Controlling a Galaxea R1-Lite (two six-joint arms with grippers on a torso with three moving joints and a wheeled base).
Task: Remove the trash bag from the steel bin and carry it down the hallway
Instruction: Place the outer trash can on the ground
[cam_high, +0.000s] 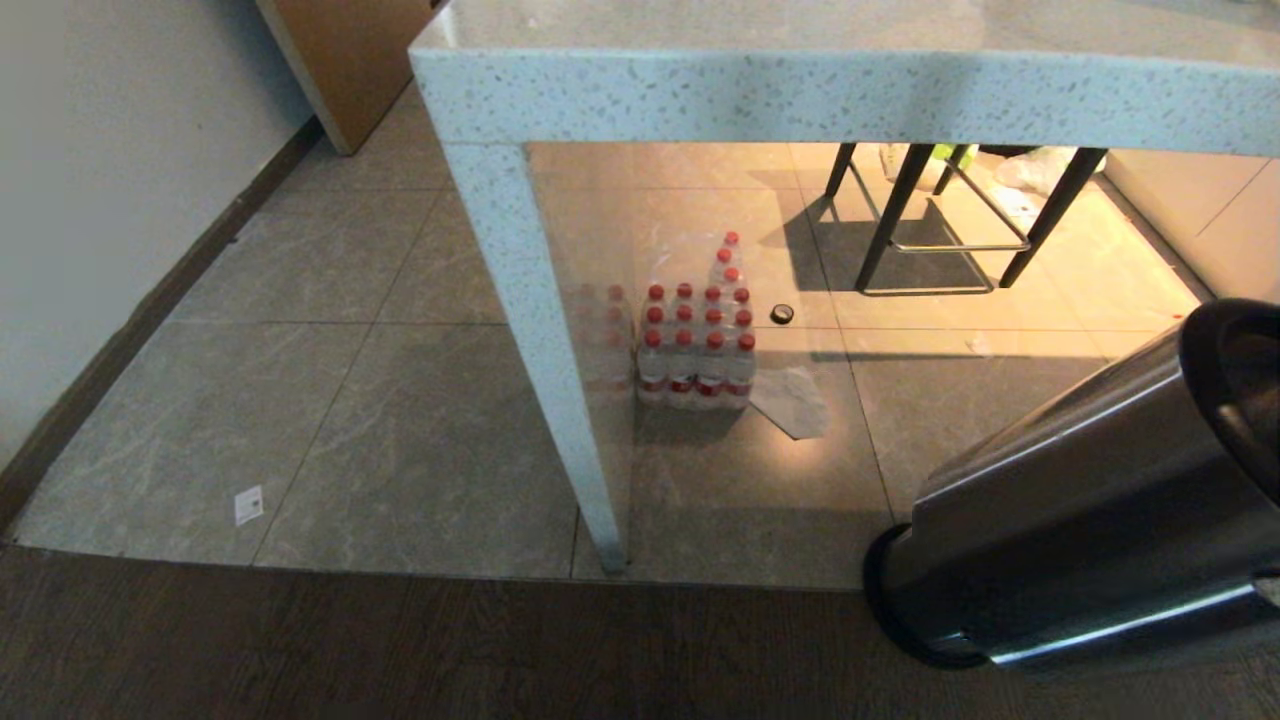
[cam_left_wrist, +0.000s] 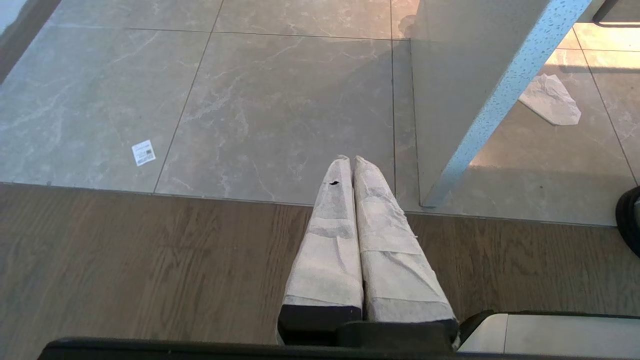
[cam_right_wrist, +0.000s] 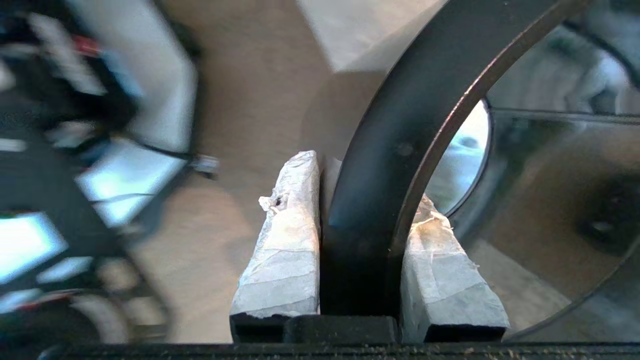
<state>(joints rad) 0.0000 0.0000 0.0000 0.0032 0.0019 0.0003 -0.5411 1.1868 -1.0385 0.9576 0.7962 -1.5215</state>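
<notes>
At four o'clock in the head view, the bin (cam_high: 1080, 500) leans steeply, its base ring on the dark wood floor (cam_high: 300, 650) and its black top rim (cam_high: 1215, 370) tipped up toward three o'clock at the frame edge. The right end effector (cam_right_wrist: 360, 195) is clamped on that black rim (cam_right_wrist: 395, 150) in the right wrist view, one taped finger (cam_right_wrist: 290, 240) outside the ring and the other inside, with the bin's shiny steel interior (cam_right_wrist: 550, 200) beyond; no bag is clearly visible in it.

The left end effector (cam_left_wrist: 349, 162) hangs over the seam between wood and tiles (cam_left_wrist: 280, 110), its two wrapped fingers pressed together, holding nothing.

At twelve o'clock a speckled surface (cam_high: 850, 70) stands on a slanted leg (cam_high: 540, 350). Under it, near the centre, sits a pack of red-capped bottles (cam_high: 697, 345), with a crumpled sheet (cam_high: 795, 400) just beside it at four o'clock and a small dark disc (cam_high: 782, 314) at two o'clock. A stool frame (cam_high: 940, 230) stands farther back. A paper tag (cam_high: 248, 505) lies on the tiles at eight o'clock.
</notes>
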